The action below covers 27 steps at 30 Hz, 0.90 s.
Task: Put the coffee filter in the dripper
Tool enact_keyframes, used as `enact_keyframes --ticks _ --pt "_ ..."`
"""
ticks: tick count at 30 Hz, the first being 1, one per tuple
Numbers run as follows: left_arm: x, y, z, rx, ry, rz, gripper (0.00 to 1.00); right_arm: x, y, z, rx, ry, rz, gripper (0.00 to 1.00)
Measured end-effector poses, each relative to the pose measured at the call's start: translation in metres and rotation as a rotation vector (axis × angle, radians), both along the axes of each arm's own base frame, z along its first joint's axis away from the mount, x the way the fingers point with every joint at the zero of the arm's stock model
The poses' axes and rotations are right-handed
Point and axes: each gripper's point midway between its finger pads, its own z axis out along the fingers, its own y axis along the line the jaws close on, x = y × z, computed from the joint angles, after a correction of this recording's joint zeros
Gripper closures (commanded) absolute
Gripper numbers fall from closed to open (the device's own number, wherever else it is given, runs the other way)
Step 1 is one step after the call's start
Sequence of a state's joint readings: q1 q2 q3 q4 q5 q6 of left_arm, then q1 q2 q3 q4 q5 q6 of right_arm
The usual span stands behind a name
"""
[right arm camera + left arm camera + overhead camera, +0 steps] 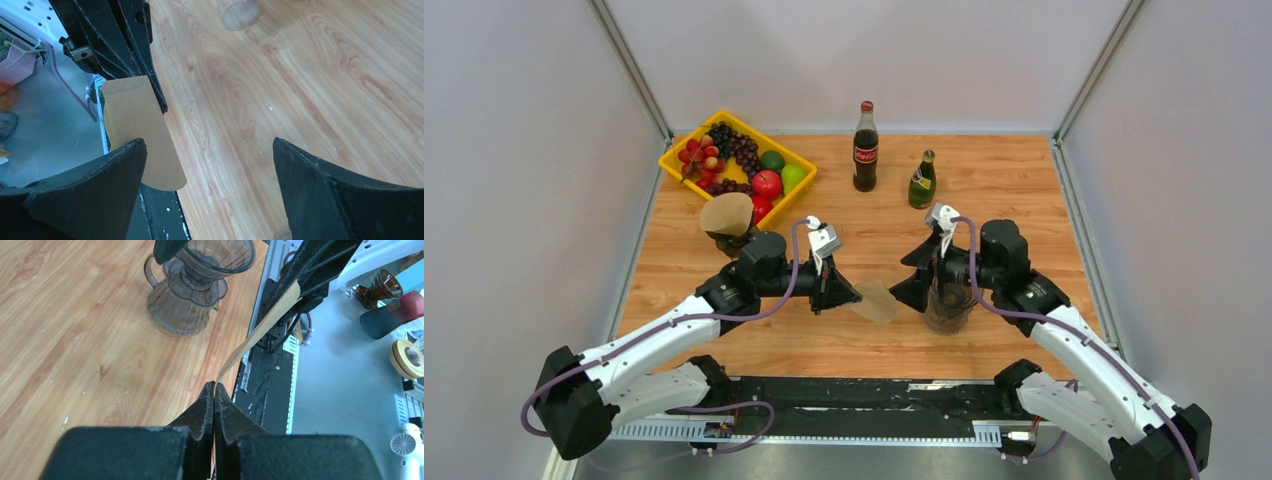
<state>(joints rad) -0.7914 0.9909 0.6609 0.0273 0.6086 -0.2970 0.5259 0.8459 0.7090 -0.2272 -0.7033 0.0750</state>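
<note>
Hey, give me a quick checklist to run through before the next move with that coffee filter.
1. Grip: left claw shut on the coffee filter: ok.
2. Receiving side: right claw open: ok.
3. Filter spread into a cone: not ok, flat.
4. Stance: dripper upright: ok.
5. Filter above the dripper: not ok, it hangs beside it.
6. Dripper mouth clear: cannot tell, the right arm overlaps it.

Held: coffee filter, edge-on, pinched at its end by left gripper. Standing: clear dripper, upright on wooden table, apart from filter.
</note>
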Motion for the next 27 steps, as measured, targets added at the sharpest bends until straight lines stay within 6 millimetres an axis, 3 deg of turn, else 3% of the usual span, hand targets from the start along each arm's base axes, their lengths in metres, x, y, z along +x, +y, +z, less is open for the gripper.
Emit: enact_keyframes --ticks 13,20,27 --pt "0.001 -0.001 0.001 -0.007 0.004 0.005 1.00 -0.010 0.027 -0.010 -0.058 0.014 0.044 0.00" --pt "0.003 -0.001 0.001 -0.003 0.002 0.019 1.00 0.004 0.016 -0.006 -0.077 -0.022 -0.066 0.00" --pt "0.005 0.002 0.001 0.003 -0.001 0.040 1.00 0.029 -0.014 0.013 -0.119 -0.086 -0.297 0.00"
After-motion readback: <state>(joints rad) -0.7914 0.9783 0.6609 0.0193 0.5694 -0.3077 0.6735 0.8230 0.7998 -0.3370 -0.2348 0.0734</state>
